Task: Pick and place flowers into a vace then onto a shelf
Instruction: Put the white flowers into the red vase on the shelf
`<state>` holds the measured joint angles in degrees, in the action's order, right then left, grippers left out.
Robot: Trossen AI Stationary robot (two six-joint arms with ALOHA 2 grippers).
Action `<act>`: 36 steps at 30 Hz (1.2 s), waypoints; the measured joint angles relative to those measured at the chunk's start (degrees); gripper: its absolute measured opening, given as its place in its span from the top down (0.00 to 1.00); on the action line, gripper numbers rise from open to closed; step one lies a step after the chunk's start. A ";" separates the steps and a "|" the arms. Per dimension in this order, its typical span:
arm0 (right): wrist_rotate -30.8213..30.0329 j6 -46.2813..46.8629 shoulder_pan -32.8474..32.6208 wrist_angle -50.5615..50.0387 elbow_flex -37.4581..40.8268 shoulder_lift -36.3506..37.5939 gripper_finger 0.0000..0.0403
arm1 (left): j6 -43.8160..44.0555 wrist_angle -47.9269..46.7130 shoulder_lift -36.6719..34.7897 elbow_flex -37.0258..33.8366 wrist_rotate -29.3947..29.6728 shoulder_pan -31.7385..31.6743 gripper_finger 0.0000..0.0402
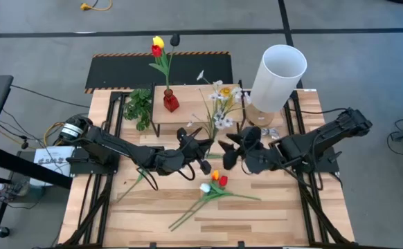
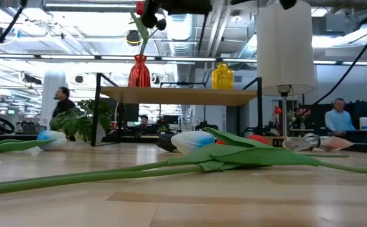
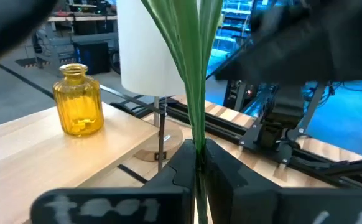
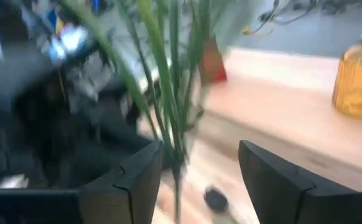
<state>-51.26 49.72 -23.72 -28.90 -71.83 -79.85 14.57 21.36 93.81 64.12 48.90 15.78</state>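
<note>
Your left pincer [image 3: 199, 171] is pinched tight on a green flower stem [image 3: 193, 74]. You can see this best from the left wrist, where the two dark fingers squeeze the stem and it stands straight up between them. From above, this left pincer [image 1: 200, 153] sits in the middle of the counter [image 1: 271, 221], just in front of the shelf [image 1: 187, 100].

Your right pincer [image 4: 196, 180] is spread wide and holds nothing. The right wrist view shows thin green stems in the gap, near one finger, but the picture is too blurry to tell if they touch. From above, the right pincer [image 1: 230, 153] is just beside the left one, and a spray of small white blossoms [image 1: 224, 104] rises between them over the shelf.

The top view shows a red vase [image 1: 170, 102] on the shelf with a red and yellow tulip [image 1: 157, 47] in it. The yellow jar [image 3: 78, 99] shows up in the wrist views and the low view, not clearly from above. A tall white lamp [image 1: 278, 68] stands at the right end of the shelf.

More flowers [image 1: 214, 185] lie flat on the counter near you. The low view shows them up close, a white tulip [image 2: 193, 140] with long leaves. A leafy green sprig [image 1: 139, 107] lies by the left end of the shelf.
</note>
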 joint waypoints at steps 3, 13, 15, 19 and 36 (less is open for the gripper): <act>0.37 3.86 -3.53 -4.33 0.00 0.08 0.47 | 0.11 -0.53 -3.06 0.00 0.18 -0.64 0.99; 0.05 9.59 -16.42 -11.33 0.02 -0.07 0.49 | -6.21 -3.87 -14.43 0.00 6.60 -0.98 0.99; -1.17 11.19 -18.37 -12.11 0.02 -0.07 0.50 | -9.48 -3.69 -15.80 0.00 13.11 -0.32 0.99; -3.42 14.35 -21.33 -15.06 0.02 -0.09 0.53 | -15.37 -3.21 -17.29 0.00 21.48 0.78 0.99; -4.51 15.84 -24.29 -19.09 0.02 -0.11 0.60 | -47.78 26.82 -17.12 -0.02 32.12 2.75 1.00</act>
<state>-55.77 65.56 -48.01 -47.99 -71.81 -79.96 -33.21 48.18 76.69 64.10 81.02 18.53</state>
